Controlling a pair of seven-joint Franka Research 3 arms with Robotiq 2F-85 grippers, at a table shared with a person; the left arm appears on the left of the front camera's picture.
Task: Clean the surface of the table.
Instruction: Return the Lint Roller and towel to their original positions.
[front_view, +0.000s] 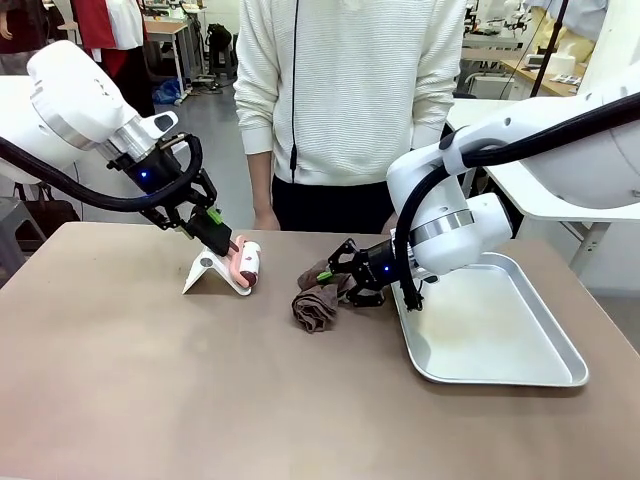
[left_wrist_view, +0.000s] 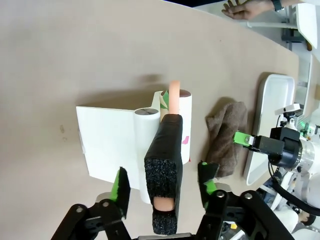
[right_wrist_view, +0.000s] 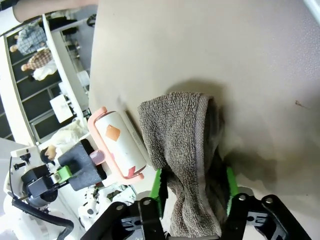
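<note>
Well, one lint roller (front_view: 244, 266), one white stand (front_view: 207, 272), one brown towel (front_view: 317, 300) and one metal tray (front_view: 497, 335) rest on the tan table (front_view: 150, 390) (workshop tables behind). Left gripper (left_wrist_view: 164, 182) angles down, fingers spread around the roller's black handle (left_wrist_view: 165, 165); right gripper (right_wrist_view: 192, 187) lies low, spread astride the towel

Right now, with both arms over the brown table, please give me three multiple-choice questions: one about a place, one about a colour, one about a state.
1. Where is the metal tray?
A. At the robot's right
B. At the robot's left
C. On the floor

2. What colour is the cloth?
A. Blue
B. Brown-grey
C. Yellow

3. How do the left gripper fingers stand?
A. Shut
B. Apart
C. Hidden

Answers: 1 A, the tray lies at the table end by the right arm. 2 B, both wrist views show brown-grey towelling. 3 B, gaps show beside the lint roller handle.
</note>
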